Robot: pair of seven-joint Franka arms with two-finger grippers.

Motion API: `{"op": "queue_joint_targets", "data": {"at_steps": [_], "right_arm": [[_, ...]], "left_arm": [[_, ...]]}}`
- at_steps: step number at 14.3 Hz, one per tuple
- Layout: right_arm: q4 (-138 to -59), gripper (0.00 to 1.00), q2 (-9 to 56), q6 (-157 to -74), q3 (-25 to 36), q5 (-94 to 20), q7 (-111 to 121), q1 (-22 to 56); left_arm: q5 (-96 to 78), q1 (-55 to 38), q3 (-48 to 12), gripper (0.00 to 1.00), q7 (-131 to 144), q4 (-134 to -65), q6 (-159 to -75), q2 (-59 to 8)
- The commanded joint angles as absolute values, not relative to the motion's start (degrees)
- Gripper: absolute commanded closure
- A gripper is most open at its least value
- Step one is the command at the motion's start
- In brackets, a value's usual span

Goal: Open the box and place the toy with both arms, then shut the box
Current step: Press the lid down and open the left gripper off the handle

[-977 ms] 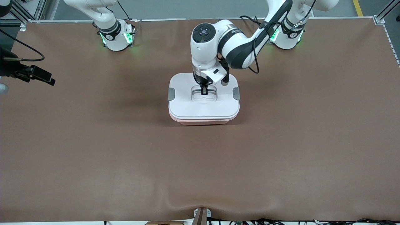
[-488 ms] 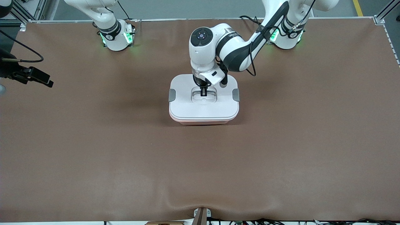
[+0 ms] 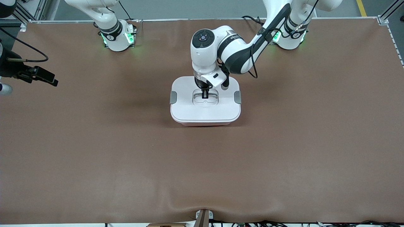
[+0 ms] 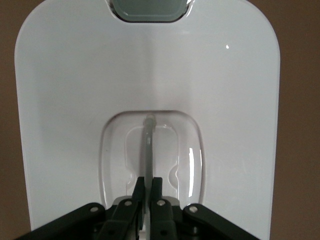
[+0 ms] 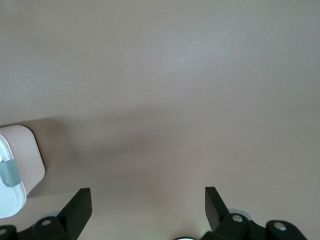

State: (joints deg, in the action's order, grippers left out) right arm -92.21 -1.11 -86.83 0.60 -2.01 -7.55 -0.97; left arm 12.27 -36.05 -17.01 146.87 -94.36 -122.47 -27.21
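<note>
While the lid sits flat on the tub, the scene reads as follows:

Box: the pale pink box (image 3: 205, 121) stands on the brown bench (image 3: 202, 164) at mid-length, well apart from the edge nearest the front camera; only a thin pink strip of it shows below the lid from the front.
Lid: the white lid (image 3: 189, 110) covers the box fully, a grey side clip (image 3: 173, 97) at the end toward the right arm and another grey clip (image 3: 238, 96) at the end toward the left arm.
Handle: a thin grey handle (image 4: 148, 150) stands upright in the recessed well at the lid's centre.
Left claw: the left claw (image 3: 205, 94) reaches straight down into the recess, clenched on the handle; in the left wrist view its two fingertips (image 4: 141, 187) press the handle from both sides.
Left arm: it comes from its base, bends over the box and hides the lid's edge nearest the bases.
Right claw: the right claw (image 3: 47, 78) hangs over the bench's edge at the right arm's end, well apart from the box, released, fingers (image 5: 77, 205) spread wide with nothing between them; the arm waits.
Toy: not visible in any view.
</note>
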Motion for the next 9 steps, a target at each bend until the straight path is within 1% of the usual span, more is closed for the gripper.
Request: {"op": "queue_joint_targets", "data": {"at_steps": [1,5,8,9], "right_arm": [[-95.8,0.0,-3.9,-89.1,0.8,-2.9,-8.4,-1.1],[-96.2,0.0,-4.2,-90.1,0.7,-2.8,-8.3,-0.8],[-93.9,0.0,-3.9,-89.8,0.1,-2.7,-8.2,-0.3],[-92.3,0.0,-3.4,-89.6,0.1,-2.6,-8.3,-0.1]], "left_arm": [[14.3,-36.3,-17.0,1.0,149.8,-93.5,-124.1,-28.6],[14.7,-36.1,-16.8,1.0,149.9,-93.6,-124.2,-29.5],[14.6,-35.6,-16.9,1.0,149.6,-93.4,-124.1,-29.1],[14.6,-35.3,-16.9,0.85,149.2,-93.3,-124.0,-28.9]]}}
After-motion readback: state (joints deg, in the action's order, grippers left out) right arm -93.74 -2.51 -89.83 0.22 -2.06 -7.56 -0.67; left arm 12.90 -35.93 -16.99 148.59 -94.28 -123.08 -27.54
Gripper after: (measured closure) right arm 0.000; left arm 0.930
